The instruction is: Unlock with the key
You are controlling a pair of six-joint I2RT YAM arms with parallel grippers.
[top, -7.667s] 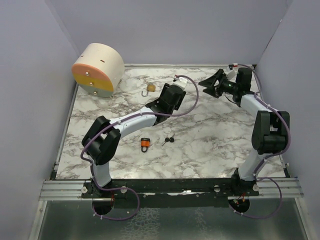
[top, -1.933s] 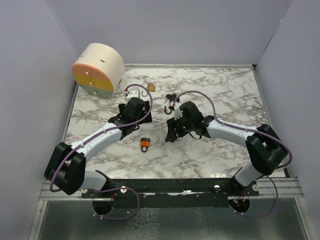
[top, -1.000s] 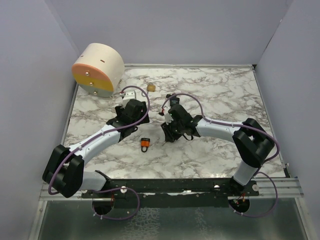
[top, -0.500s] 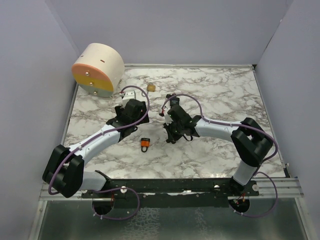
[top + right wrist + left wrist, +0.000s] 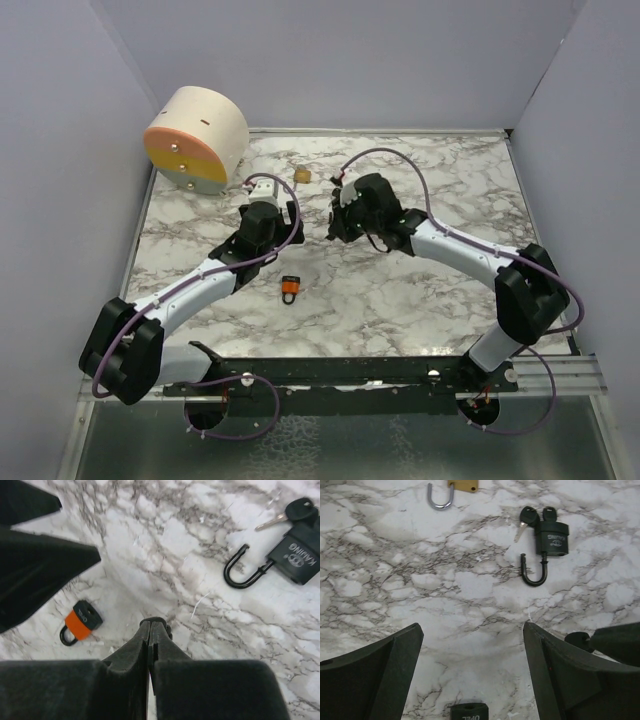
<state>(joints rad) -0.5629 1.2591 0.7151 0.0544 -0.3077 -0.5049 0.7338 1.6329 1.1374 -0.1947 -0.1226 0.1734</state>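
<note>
My right gripper (image 5: pixel 152 625) is shut on a small black-headed key (image 5: pixel 169 631), whose head shows just at the fingertips. In the top view the right gripper (image 5: pixel 336 228) hangs above the table's middle. An orange padlock (image 5: pixel 290 287) with a black top lies to its near left, its shackle closed (image 5: pixel 80 622). My left gripper (image 5: pixel 472 680) stands open above the marble with nothing between its fingers, and the orange padlock's black top (image 5: pixel 466 712) sits just below its gap. In the top view the left gripper (image 5: pixel 266 245) hovers behind the orange padlock.
A black padlock (image 5: pixel 551 537) lies with keys in it and its shackle swung open (image 5: pixel 295 555). A brass padlock (image 5: pixel 301 175) with an open shackle lies farther back. A round cream and orange drum (image 5: pixel 195 138) stands at the back left. Walls enclose the marble table (image 5: pixel 430 290).
My right gripper has shut on the key and risen from the table, moving toward the back. The left gripper has shifted slightly and widened.
</note>
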